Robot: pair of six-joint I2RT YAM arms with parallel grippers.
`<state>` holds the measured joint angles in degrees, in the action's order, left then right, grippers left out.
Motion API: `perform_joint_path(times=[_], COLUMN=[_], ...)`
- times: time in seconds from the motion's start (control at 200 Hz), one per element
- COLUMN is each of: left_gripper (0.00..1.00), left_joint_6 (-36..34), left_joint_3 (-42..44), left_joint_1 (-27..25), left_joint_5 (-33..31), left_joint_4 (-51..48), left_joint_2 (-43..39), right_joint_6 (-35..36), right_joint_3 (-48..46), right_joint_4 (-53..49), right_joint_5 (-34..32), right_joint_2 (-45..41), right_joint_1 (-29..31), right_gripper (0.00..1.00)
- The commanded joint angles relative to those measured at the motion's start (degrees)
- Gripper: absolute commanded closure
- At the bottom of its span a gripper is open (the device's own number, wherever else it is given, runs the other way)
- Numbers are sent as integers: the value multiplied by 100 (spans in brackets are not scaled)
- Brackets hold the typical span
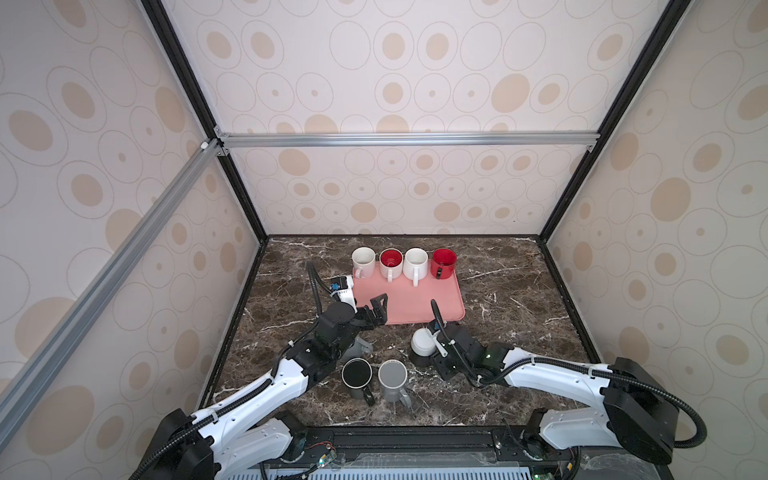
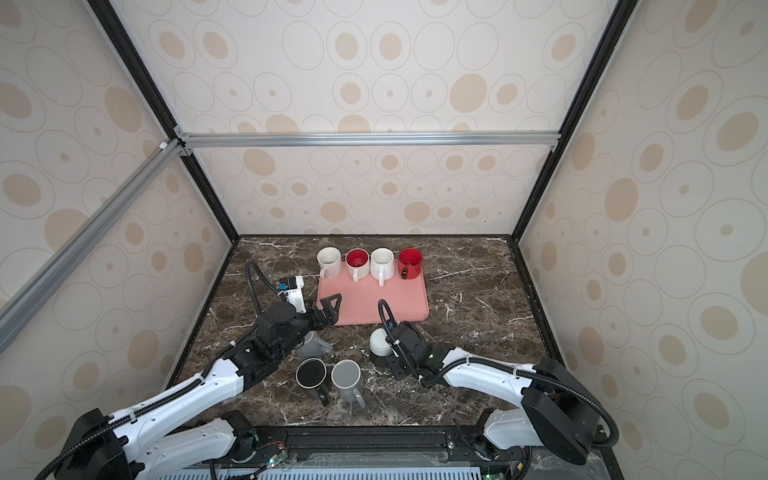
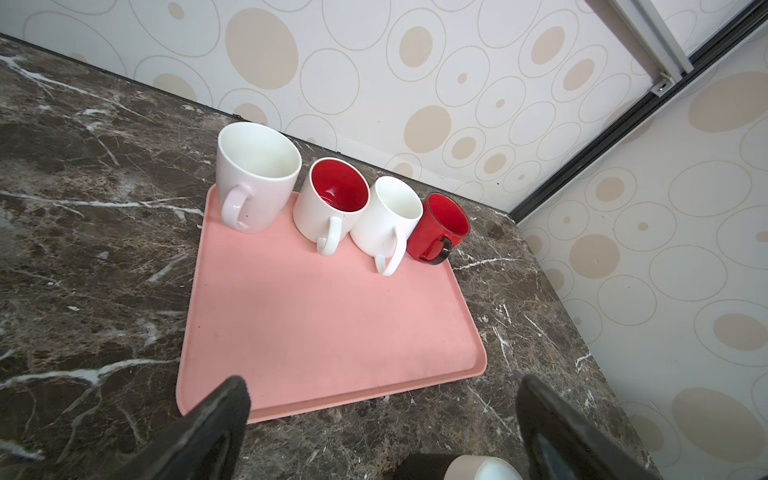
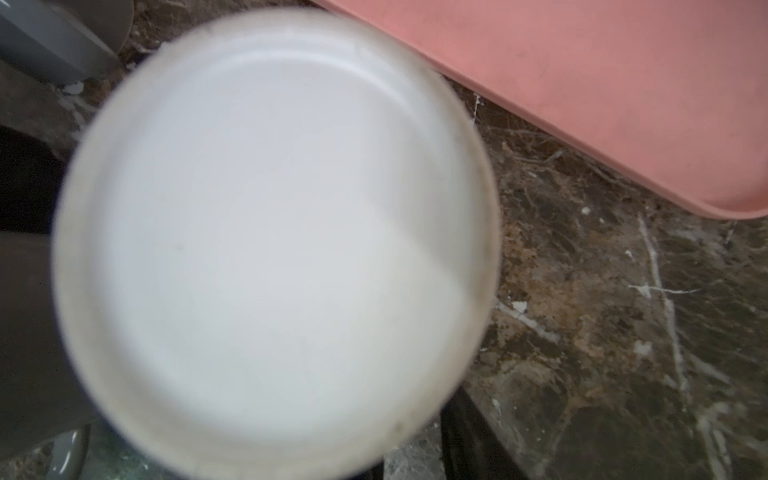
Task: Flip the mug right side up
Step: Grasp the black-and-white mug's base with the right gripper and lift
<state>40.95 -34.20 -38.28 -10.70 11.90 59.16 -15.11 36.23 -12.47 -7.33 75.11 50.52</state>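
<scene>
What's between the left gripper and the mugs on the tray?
Nothing but bare tray between the left gripper and the mugs, per the left wrist view.

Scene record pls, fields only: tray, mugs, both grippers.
tray: pink, four upright mugs along far edge
front mugs: black mug and gray mug, upright on table
target: upside-down mug, white base up, off tray, by its near edge
left gripper: open, empty, over tray's near left corner
right gripper: at upside-down mug; fingers mostly hidden, grip unclear
</scene>
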Motion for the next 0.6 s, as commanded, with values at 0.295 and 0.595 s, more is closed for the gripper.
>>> perform_joint_path(times=[0.295, 0.595], left_gripper=[1, 1], left_joint_6=[89, 101], left_joint_3=[-98, -120], left_joint_1=[42, 41], left_joint_5=[138, 278], left_joint_4=[163, 275], left_joint_2=[92, 101], right_joint_6=[138, 63], right_joint_3=[175, 178], right_joint_4=[-113, -141], right_joint_5=[-113, -398], right_joint_2=[63, -440], right_joint_1=[34, 28], right_gripper=[89, 100])
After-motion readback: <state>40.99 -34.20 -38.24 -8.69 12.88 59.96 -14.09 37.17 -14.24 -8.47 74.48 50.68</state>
